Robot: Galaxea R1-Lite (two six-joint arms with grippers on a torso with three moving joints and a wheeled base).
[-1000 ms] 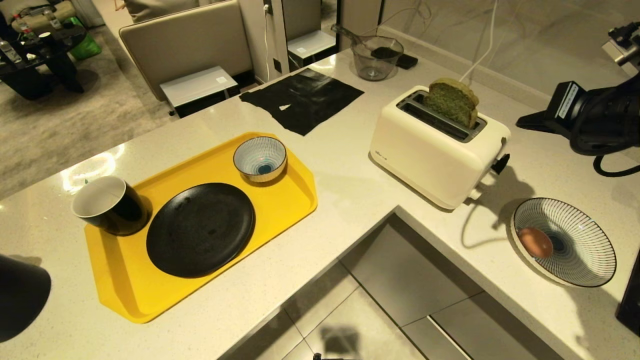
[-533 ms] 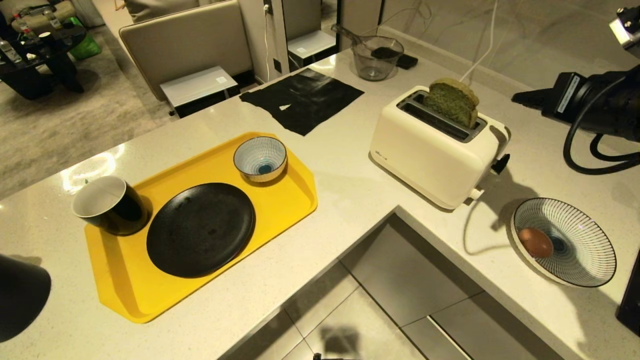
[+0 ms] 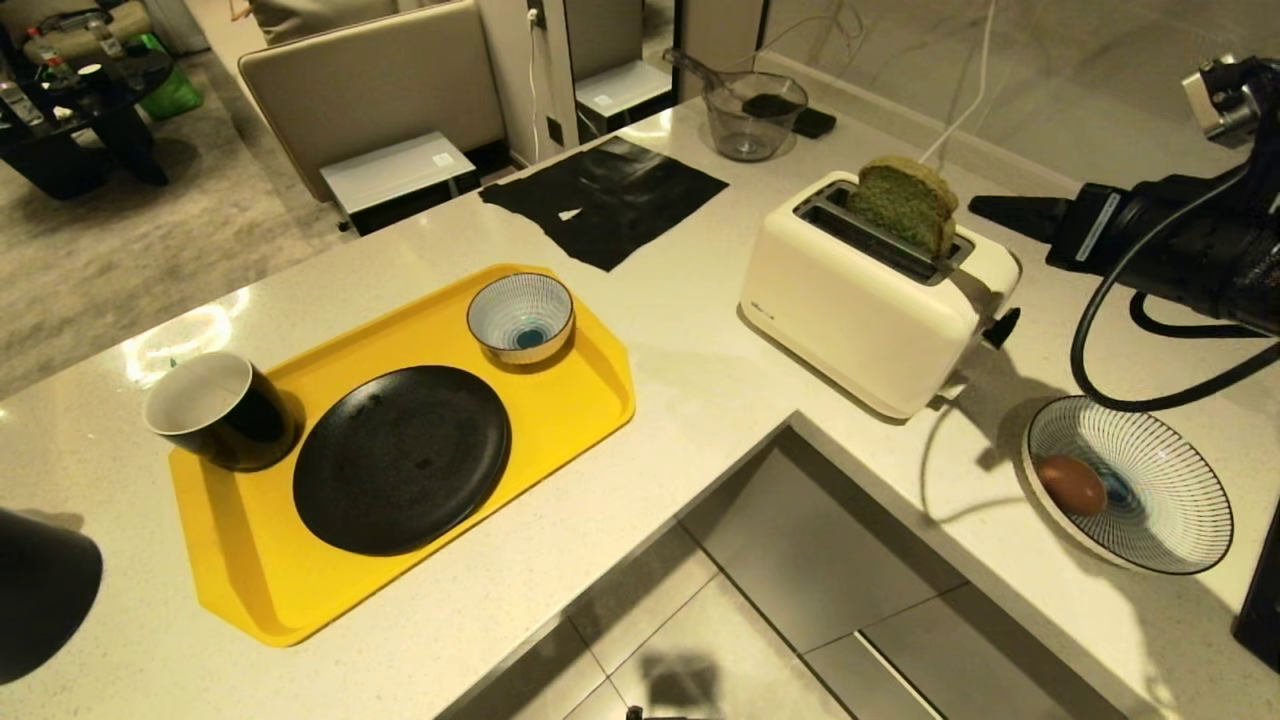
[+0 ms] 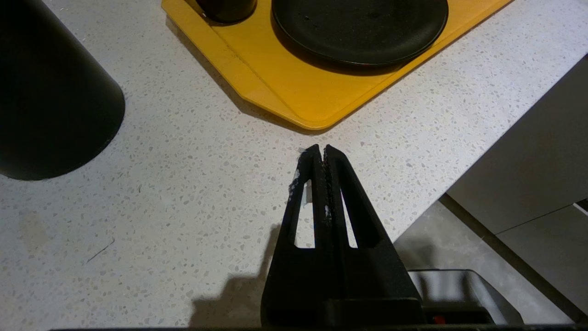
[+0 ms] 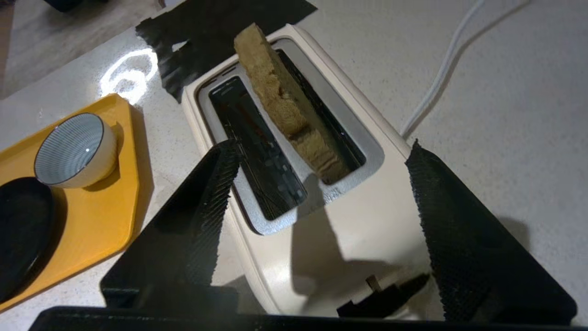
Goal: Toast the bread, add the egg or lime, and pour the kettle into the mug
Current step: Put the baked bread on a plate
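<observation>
The bread (image 3: 905,205) stands upright, sticking out of the far slot of the cream toaster (image 3: 860,300); it also shows in the right wrist view as the bread (image 5: 285,105). My right gripper (image 3: 1005,213) hovers open just right of the toaster's lever end, its jaws (image 5: 321,147) wide apart with nothing between them. An egg (image 3: 1070,484) lies in the wide striped bowl (image 3: 1170,530). The mug (image 3: 215,410) stands on the yellow tray (image 3: 580,400). Part of the kettle (image 4: 50,92) shows beside my left gripper (image 4: 320,149), parked shut over the counter. No lime is in view.
A black plate (image 3: 400,458) and a small striped bowl (image 3: 520,315) sit on the tray. A black mat (image 3: 605,195) and a glass jug (image 3: 750,115) lie farther back. The toaster's white cord (image 5: 436,78) runs behind it. The counter has an inner corner edge (image 3: 790,420).
My right gripper has swung left toward the toaster's end and its jaws have gone from shut to wide open. The bread, egg and left arm have not moved.
</observation>
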